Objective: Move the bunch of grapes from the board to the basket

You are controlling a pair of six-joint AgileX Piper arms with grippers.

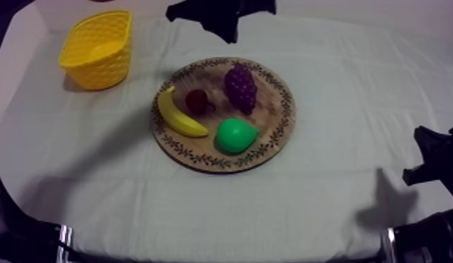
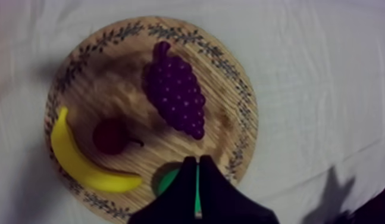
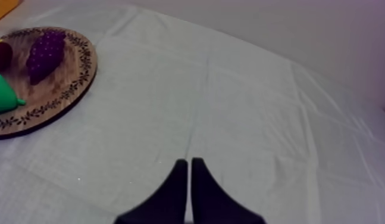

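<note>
Fruit first: the bunch of grapes (image 1: pixel 240 87) lies on the wooden board (image 1: pixel 288 112), toward its far right side. The small red fruit (image 1: pixel 197 101) is just beside it, the pear (image 1: pixel 236 135) nearer me, and the banana (image 1: pixel 178 115) along the left rim. The yellow basket (image 1: pixel 103 66) stands upright on the surface (image 1: pixel 341 84), far left, well apart from the board. My left claw (image 2: pixel 197 161) hangs over the pear, fingers pressed together. My right claw (image 3: pixel 189 164), also pressed together, is above bare cloth, well apart from the board.
</note>
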